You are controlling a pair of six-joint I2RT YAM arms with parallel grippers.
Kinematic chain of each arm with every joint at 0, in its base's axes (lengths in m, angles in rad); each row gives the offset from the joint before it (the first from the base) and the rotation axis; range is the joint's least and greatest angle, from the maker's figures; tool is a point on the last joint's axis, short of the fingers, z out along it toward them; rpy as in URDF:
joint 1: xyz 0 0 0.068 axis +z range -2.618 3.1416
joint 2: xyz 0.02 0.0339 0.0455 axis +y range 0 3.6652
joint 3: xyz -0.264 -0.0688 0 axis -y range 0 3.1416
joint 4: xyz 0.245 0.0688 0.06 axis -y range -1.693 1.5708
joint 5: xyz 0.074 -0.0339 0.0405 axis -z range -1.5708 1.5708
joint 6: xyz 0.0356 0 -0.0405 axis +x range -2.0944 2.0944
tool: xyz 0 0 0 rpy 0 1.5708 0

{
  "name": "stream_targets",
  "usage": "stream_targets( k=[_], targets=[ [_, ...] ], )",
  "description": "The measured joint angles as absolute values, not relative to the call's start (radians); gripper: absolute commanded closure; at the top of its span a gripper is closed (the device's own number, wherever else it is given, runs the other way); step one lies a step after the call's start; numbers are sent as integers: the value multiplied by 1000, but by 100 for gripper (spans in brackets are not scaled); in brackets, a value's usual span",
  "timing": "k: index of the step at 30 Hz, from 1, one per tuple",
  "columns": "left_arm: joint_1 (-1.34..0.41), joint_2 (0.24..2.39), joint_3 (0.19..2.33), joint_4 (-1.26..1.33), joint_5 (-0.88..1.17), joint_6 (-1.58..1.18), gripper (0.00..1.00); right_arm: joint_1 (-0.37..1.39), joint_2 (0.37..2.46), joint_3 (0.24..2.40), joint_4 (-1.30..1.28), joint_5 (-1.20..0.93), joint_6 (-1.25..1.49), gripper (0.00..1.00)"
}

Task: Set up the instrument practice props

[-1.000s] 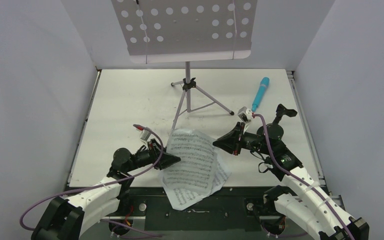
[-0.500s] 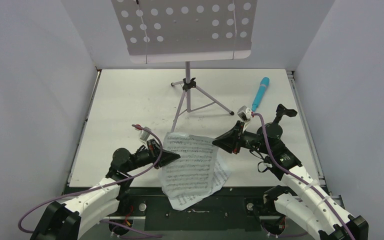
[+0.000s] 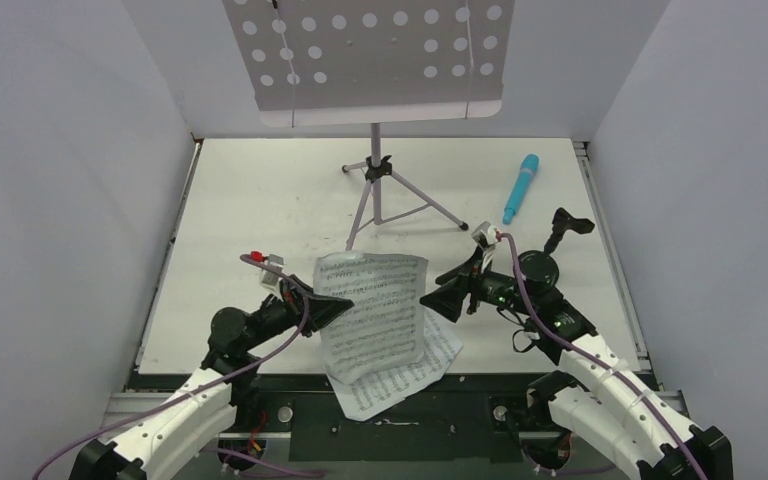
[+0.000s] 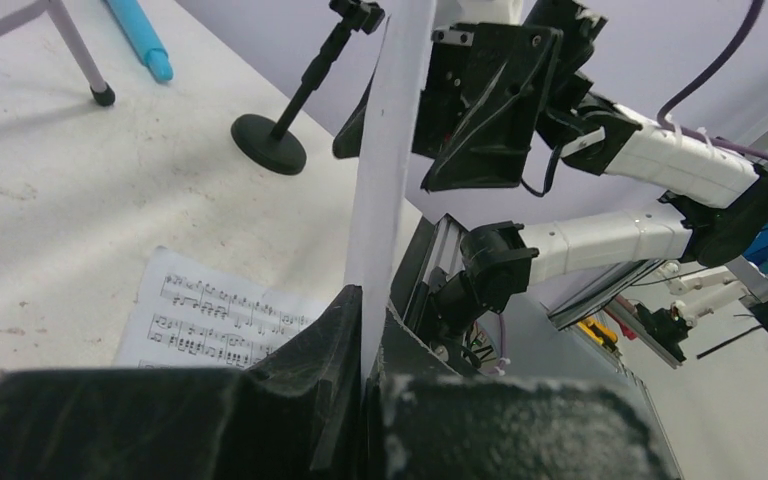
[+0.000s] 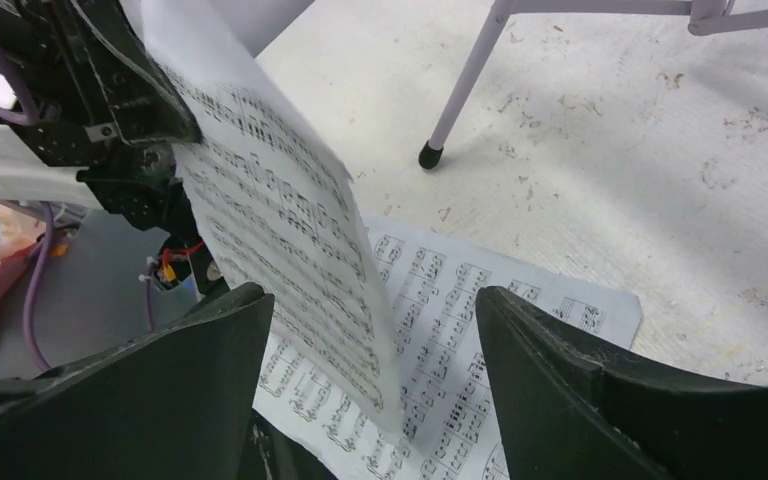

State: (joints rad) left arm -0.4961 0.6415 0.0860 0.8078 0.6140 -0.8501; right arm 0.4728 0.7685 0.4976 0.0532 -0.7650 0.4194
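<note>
My left gripper is shut on the left edge of one white sheet-music page and holds it raised and tilted above a second page lying at the table's near edge. My right gripper stands open at the raised page's right edge, its jaws either side of the free corner without pinching it. The lilac music stand stands at the back centre, its perforated desk bare. The turquoise microphone lies at the back right. The black mic stand is upright behind my right wrist.
Grey walls close in the table on the left, right and back. A tripod leg tip rests just beyond the pages. The dark frame rail runs along the near edge under the lower page.
The right gripper has opened and released the page's right edge. The left gripper has shut on the left edge and lifted the page, which now stands more upright.
</note>
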Motion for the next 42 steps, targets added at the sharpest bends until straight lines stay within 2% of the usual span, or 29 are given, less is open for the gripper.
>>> stream_targets(
  k=[5, 11, 21, 31, 35, 42],
  targets=[
    [-496, 597, 86, 804, 594, -856, 100, 473, 768, 443, 95, -768, 444, 9],
    [-496, 593, 86, 807, 587, -881, 100, 473, 782, 372, 217, -801, 521, 9],
    [-496, 613, 86, 859, 570, -935, 100, 500, 844, 323, 453, -846, 682, 15],
    [-496, 633, 86, 916, 550, -970, 100, 592, 919, 320, 660, -842, 771, 26],
    [-496, 639, 86, 926, 545, -979, 100, 636, 969, 322, 686, -831, 773, 43],
    [-496, 644, 84, 932, 532, -984, 100, 663, 1004, 344, 696, -810, 762, 81]
  ],
)
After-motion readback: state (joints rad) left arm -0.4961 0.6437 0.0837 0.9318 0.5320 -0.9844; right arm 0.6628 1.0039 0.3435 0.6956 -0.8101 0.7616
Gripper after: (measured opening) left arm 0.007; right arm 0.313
